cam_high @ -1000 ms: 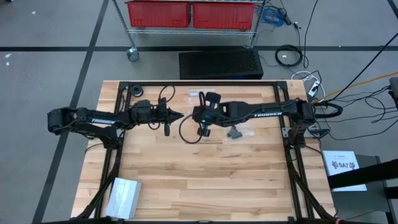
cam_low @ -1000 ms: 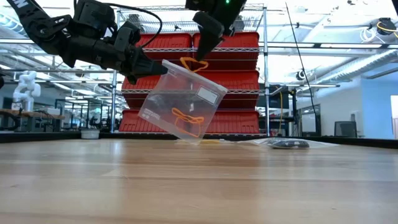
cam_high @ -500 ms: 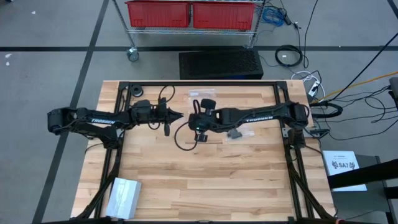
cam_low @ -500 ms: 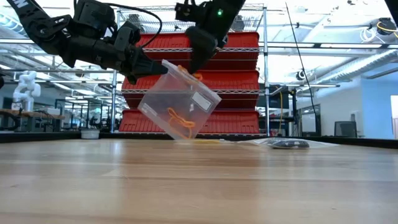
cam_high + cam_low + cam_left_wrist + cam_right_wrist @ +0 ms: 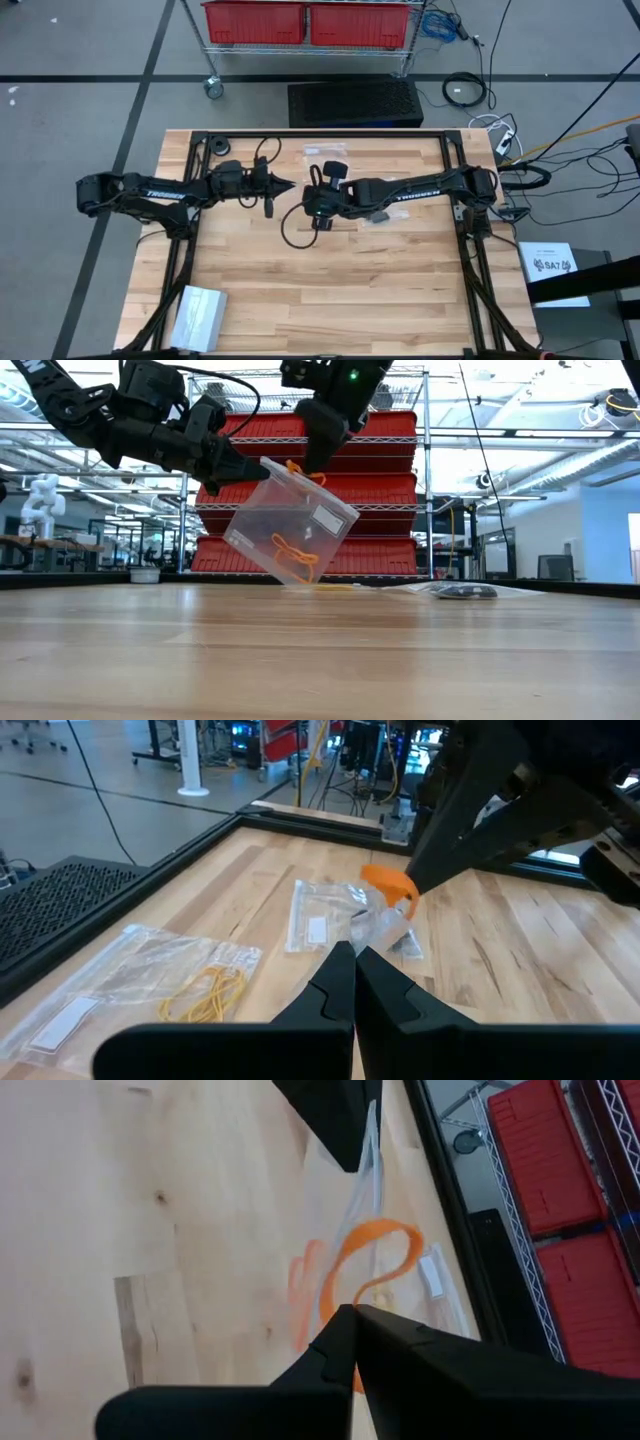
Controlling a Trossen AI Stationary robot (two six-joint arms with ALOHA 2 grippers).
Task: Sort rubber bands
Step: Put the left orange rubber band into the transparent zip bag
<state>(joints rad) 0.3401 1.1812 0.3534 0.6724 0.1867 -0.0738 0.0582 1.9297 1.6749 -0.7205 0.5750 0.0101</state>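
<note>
Sorting part done. Left gripper [image 5: 245,468], fingers clamped on bag [image 5: 290,525], holds it above desk [image 5: 330,280] centre; orange bands [image 5: 292,550] inside. Right gripper [image 5: 310,460], fingers pinching orange band [image 5: 368,1265] at bag mouth. Yellow bands [image 5: 205,992] bagged near far edge.

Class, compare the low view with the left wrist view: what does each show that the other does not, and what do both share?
Only the low view shows orange rubber bands already lying inside the clear bag, which hangs above the table, and the red bins behind.

Only the left wrist view clearly shows yellowish rubber bands in a second bag lying flat on the table.

Both show the left gripper pinching the bag's edge and the right gripper holding an orange band at its mouth.
</note>
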